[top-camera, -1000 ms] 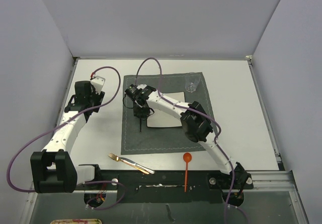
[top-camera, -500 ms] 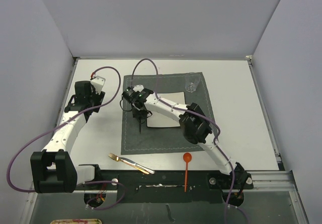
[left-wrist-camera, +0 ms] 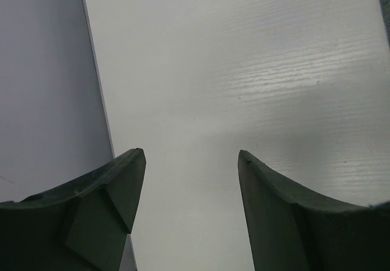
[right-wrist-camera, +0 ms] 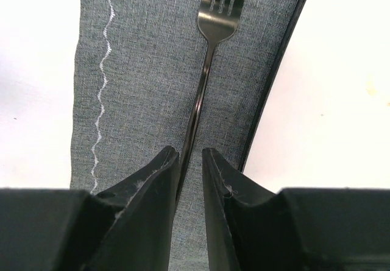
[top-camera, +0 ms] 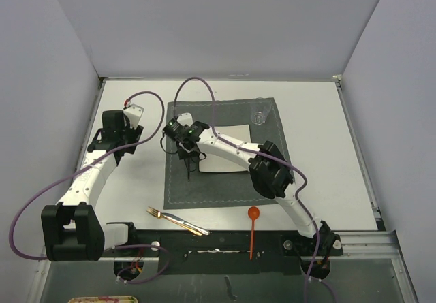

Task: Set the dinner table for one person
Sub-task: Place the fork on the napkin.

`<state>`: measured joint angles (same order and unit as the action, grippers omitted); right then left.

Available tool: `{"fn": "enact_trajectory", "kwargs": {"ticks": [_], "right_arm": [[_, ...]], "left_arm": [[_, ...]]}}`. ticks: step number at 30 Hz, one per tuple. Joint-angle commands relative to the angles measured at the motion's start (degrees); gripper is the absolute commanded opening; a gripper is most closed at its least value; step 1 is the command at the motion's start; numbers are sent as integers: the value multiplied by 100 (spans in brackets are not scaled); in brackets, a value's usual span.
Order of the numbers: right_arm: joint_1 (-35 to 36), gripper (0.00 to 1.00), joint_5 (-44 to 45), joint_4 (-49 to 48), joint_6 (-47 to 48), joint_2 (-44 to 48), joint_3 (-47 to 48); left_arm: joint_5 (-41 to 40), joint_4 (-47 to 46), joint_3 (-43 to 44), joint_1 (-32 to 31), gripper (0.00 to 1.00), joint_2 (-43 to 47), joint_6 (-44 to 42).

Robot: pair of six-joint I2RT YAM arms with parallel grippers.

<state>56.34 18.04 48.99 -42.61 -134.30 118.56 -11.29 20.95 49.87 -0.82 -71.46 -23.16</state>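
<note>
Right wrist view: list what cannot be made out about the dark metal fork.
Right wrist: dark metal fork, tine tips cut off by top edge.
Right wrist: handle end hidden between fingers of right gripper; grip unclear.
Top view: fork too thin to show contact with the grey stitched placemat.

1. White desk (top-camera: pixel 320 146): flat, slightly glossy.
2. Grey stitched placemat (top-camera: pixel 218 190) lies at centre.
3. Gold cutlery (top-camera: pixel 176 221) at placemat's 7 o'clock, just off its edge.
4. Orange spoon (top-camera: pixel 253 228) at 5 o'clock, handle over black rail (top-camera: pixel 204 238).
</note>
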Motion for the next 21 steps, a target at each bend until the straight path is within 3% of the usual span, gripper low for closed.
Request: {"fn": "enact_trajectory", "kwargs": {"ticks": [1,4,7,15,21], "right_arm": [[-25,24,143,-327,49,510,-81],[-37,22,33,-418,111,563,-151],[-97,1,-63,-643,310,712,-339],[-322,0,0,-1372,1384,1781,-1225],[-1047,0,-202,-1828,2410,2782,-1814]], "left_arm": [[30,-17,307,-79,61,189,-29],[12,67,395,-117,61,198,-19],[223,272,487,-174,59,300,86],[1027,1199,739,-945,54,525,415],[1966,1751,700,-1082,51,670,455]]}}
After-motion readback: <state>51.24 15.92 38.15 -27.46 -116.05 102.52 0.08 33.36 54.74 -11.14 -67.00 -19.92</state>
